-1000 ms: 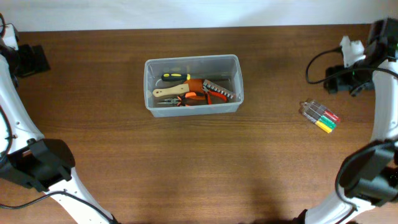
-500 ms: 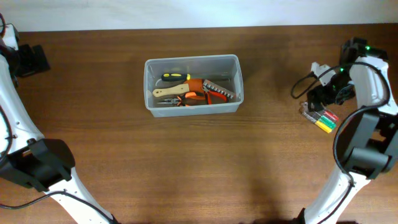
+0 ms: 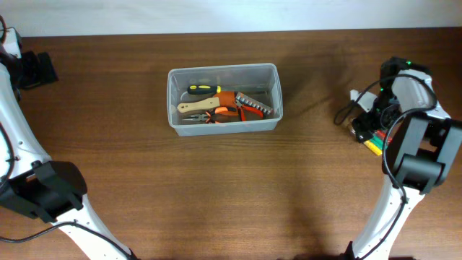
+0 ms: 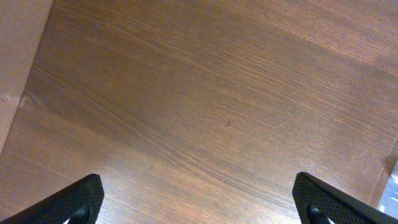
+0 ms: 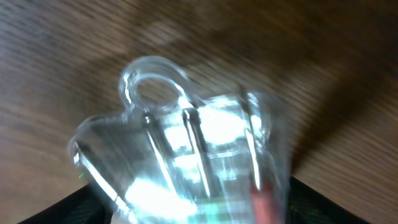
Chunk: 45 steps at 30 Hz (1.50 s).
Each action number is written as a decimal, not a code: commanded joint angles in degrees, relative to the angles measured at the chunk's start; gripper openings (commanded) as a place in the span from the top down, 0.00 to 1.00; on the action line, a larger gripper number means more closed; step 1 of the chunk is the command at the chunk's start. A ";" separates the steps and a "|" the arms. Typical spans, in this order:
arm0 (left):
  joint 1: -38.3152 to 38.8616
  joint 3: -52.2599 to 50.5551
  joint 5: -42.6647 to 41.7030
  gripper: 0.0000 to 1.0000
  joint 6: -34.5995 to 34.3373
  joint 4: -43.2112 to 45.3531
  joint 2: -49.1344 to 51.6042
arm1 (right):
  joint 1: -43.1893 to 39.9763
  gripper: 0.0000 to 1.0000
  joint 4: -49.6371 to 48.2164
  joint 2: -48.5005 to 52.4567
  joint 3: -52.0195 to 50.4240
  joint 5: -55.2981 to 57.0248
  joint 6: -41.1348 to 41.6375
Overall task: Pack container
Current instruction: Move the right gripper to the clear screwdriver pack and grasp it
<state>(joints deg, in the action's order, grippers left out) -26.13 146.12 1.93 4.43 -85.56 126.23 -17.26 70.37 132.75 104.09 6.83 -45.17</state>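
The container (image 3: 222, 68), a clear rectangular tub, stands at the table's middle back. It holds several hand tools, among them a yellow-and-black screwdriver (image 3: 203, 89) and orange pliers (image 3: 232, 112). A clear pack of small screwdrivers (image 3: 375, 145) lies on the table at the right. My right gripper (image 3: 374, 121) is right over it, covering most of it. In the right wrist view the pack (image 5: 186, 149) fills the space between the spread fingers (image 5: 199, 214), blurred. My left gripper (image 3: 32, 68) is at the far back left, open and empty (image 4: 199, 205) over bare wood.
A black cable (image 3: 345, 110) on the right arm loops in the air left of the right gripper. The table's back edge meets a white wall (image 3: 216, 14). The arms' bases (image 3: 43, 189) stand at the front left and front right.
My right arm has swung from the back right edge forward and left, coming down over the clear pack of screwdrivers. The left arm and the container have not moved.
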 commanded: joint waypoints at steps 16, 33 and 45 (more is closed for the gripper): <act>-0.20 -0.04 -0.20 0.01 -0.76 -0.04 0.46 | 1.99 0.28 -0.74 2.62 -2.93 -3.65 10.88; -0.20 -0.04 -0.20 0.01 -0.76 -0.04 0.46 | 1.97 0.48 -0.70 2.62 -2.91 -4.92 34.93; -0.20 -0.04 -0.20 0.01 -0.76 -0.04 0.46 | 2.23 0.75 5.05 2.43 1.64 -16.74 40.13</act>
<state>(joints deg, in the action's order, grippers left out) -26.13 146.12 1.93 4.43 -85.56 126.23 -15.75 74.54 132.53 104.20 -2.68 -6.44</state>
